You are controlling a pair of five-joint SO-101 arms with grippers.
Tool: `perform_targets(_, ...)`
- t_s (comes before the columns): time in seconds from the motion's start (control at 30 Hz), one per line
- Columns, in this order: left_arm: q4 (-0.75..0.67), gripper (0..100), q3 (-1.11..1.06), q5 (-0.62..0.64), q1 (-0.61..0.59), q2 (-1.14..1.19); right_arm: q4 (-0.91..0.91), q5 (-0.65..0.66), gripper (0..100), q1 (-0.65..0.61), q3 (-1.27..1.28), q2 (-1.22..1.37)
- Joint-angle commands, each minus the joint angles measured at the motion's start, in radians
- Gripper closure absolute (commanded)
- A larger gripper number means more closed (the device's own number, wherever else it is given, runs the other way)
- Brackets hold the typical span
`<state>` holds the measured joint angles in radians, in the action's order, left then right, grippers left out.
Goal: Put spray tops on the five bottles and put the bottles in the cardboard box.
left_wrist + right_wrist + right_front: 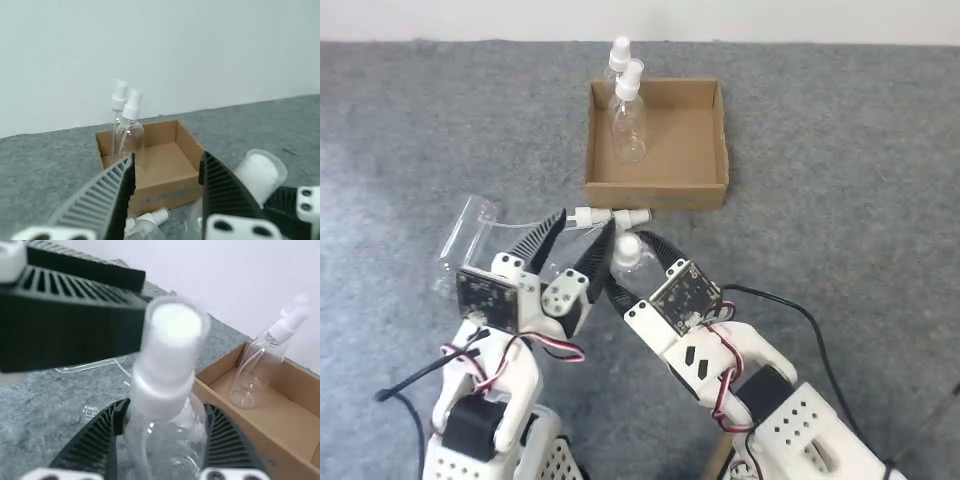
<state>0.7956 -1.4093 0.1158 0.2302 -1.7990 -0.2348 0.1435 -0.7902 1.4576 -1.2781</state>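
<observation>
Right hand (165,412) grips a topped bottle (165,437), left hand (168,159) hangs open (two bottles (628,125) already stand in the cardboard box (655,195)), leaving three to box.

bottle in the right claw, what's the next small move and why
Probably carry the bottle to the cardboard box and lower it in: its spray top looks seated, the right claw is shut on it, and the left claw is open beside it.
</observation>
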Motion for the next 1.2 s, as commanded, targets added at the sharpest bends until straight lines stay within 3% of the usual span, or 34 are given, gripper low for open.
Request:
perform_targets(0.0,0.049,80,0.013,-0.037,0.058,-0.005,0.019,-0.008,90.8,-0.01,-0.112,0.001)
perform_targets(0.27,0.049,80,0.013,-0.04,0.063,-0.005,0.018,-0.005,91.0,-0.007,-0.109,0.001)
perform_targets(0.53,0.049,80,0.065,-0.034,0.044,-0.005,0.018,-0.008,91.0,0.094,-0.094,0.001)
perform_targets(0.9,0.11,80,0.104,-0.031,-0.226,-0.005,0.018,-0.003,91.0,0.127,-0.061,0.002)
perform_targets(1.17,0.206,80,0.064,0.123,-0.373,-0.005,-0.073,-0.002,90.8,0.127,-0.107,0.005)
